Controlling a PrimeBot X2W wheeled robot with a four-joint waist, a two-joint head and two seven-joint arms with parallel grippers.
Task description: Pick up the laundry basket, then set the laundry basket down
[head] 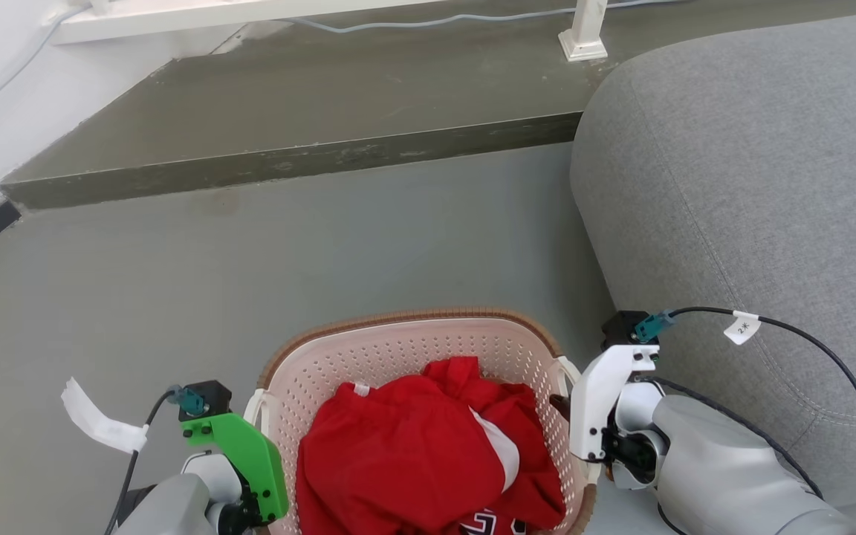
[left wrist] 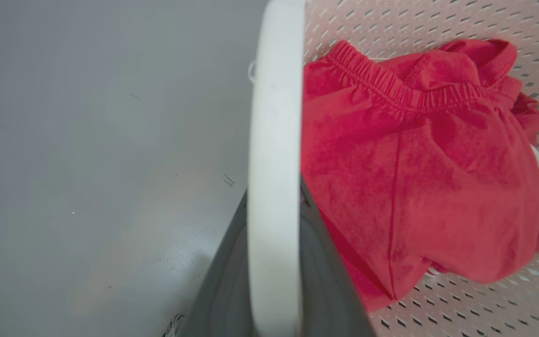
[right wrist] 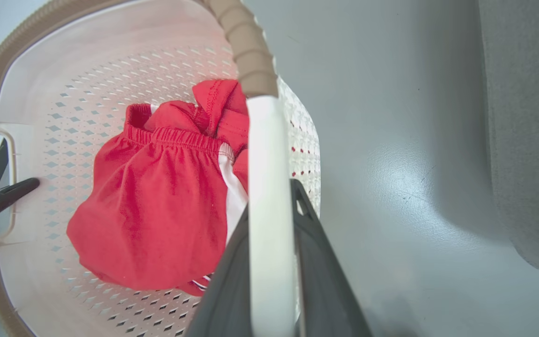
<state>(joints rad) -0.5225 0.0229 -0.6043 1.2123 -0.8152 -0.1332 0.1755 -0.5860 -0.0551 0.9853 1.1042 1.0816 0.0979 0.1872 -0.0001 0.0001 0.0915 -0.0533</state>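
Stock as I read it from the console, left to right.

1. Floor [head: 175,282]: smooth grey. A darker raised step [head: 287,96] runs across the back, and the foot of a white post [head: 584,41] stands on it.
2. White tag [head: 97,425]: fixed to the cable beside my left wrist, at the lower left of the head view.
3. Left gripper [left wrist: 275,192]: it sits under a green mount. Its two dark fingers [left wrist: 330,281] sit one on each side of the left handle [left wrist: 274,117] and are clenched on that white loop. In the right wrist view I see one fingertip inside the basket wall and the other outside it.
4. Laundry basket [head: 398,325]: cream, perforated, with a brown woven-look rim. It sits low in the middle of the head view, between my two wrists, just beside the sofa. I cannot tell whether its base touches the floor.
5. Red garment [head: 406,453]: crumpled inside the basket, with an elastic waistband and a white stripe. It covers most of the bottom.
6. Right gripper [right wrist: 272,196]: it sits under a white mount. Its fingers clamp the right handle [right wrist: 267,154] from both sides, just below where the brown rim ends.
7. Black cable [head: 822,349]: it arcs off my right wrist and carries a small label [head: 742,327].
8. Sofa [head: 755,186]: grey fabric with a rounded corner, at the far right.
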